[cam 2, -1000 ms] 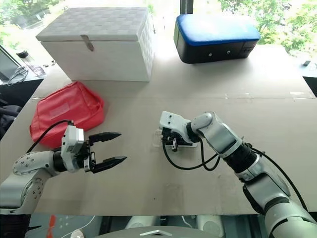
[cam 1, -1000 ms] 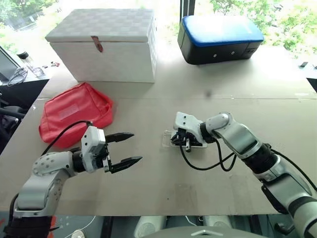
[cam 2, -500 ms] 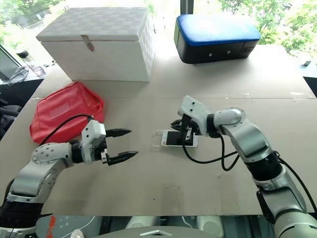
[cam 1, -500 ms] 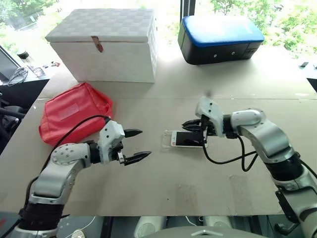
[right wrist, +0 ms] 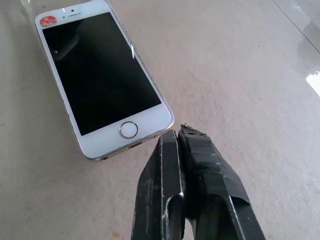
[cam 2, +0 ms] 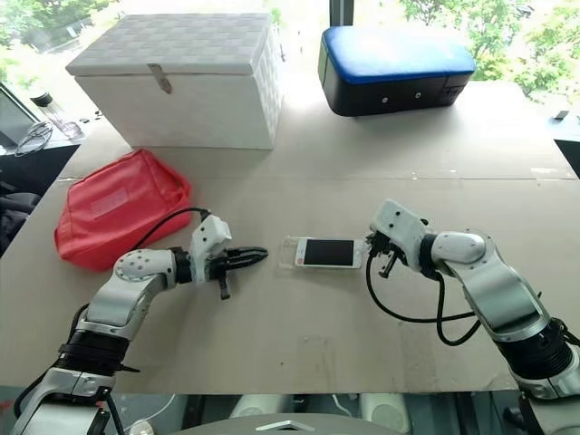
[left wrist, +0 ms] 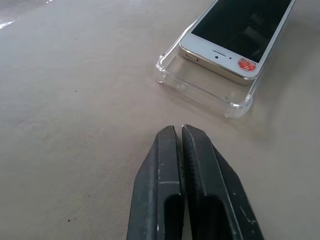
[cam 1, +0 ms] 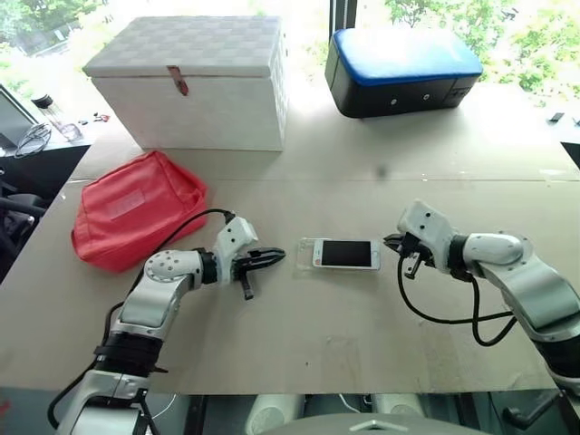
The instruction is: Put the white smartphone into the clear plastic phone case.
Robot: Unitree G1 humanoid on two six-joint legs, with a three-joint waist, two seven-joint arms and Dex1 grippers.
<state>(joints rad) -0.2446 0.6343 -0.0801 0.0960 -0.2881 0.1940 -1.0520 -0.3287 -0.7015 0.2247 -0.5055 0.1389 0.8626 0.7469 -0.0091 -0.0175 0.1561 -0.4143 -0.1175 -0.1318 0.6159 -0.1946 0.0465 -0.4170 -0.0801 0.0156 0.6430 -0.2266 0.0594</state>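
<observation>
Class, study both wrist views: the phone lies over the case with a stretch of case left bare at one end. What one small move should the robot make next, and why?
Probably nudge the white smartphone along with the right tool, shut at its home-button end, toward the left tool. The clear plastic phone case juts out uncovered at the phone's top end, so the phone looks not fully seated.

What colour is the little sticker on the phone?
Red, on the sticker at the phone's top end; the left wrist view shows it best.
</observation>
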